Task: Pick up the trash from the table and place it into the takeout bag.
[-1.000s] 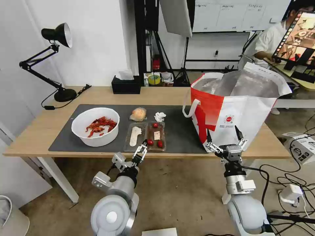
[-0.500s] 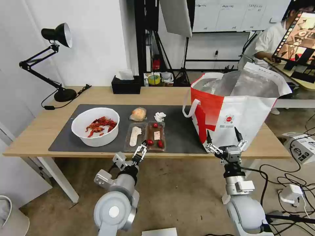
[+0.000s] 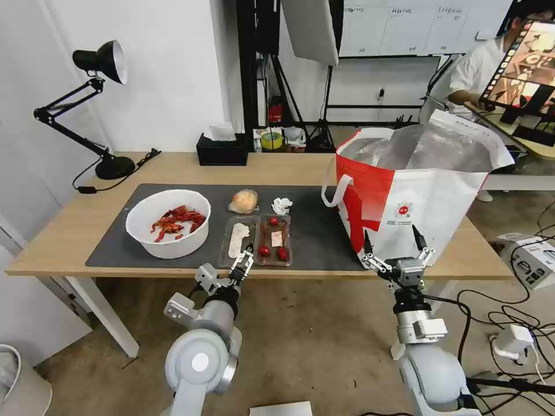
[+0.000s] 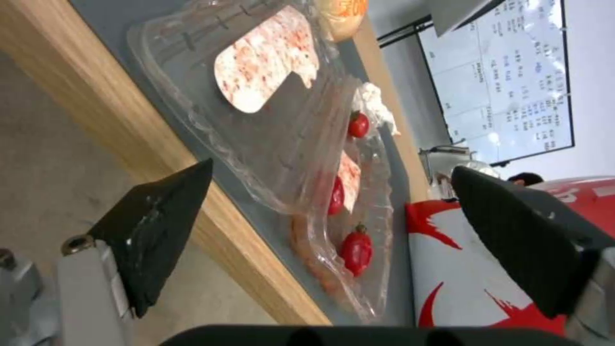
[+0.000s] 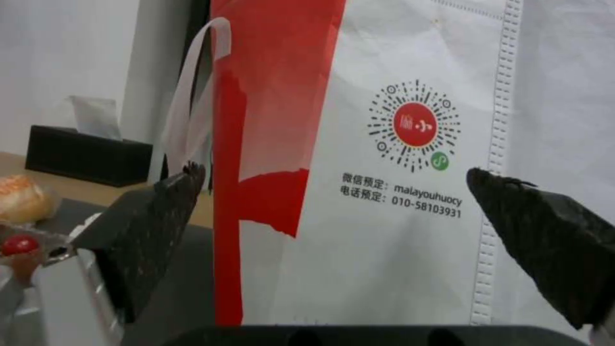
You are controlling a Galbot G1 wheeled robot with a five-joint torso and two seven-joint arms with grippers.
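Note:
On the table's point(image 3: 58, 231) dark mat point(image 3: 321, 231) sit a white bowl of crayfish shells point(image 3: 168, 222), a clear tray with cherry tomatoes point(image 3: 256, 240), a crumpled tissue point(image 3: 282, 205) and a wrapped orange lump point(image 3: 244, 201). My left gripper point(image 3: 245, 257) is open at the table's front edge, just short of the tray point(image 4: 269, 144), with nothing between its fingers. The takeout bag point(image 3: 416, 190) stands open at the table's right end. My right gripper point(image 3: 390, 234) hangs open close in front of the bag's printed side point(image 5: 416, 125).
A black tissue box point(image 3: 221, 150) and a black desk lamp point(image 3: 98, 104) stand along the table's far side. Cables and a white power strip point(image 3: 511, 341) lie on the floor to the right. A person sits at another desk behind the bag.
My left gripper has shifted slightly left and lower along the table's front edge. The right gripper has barely moved.

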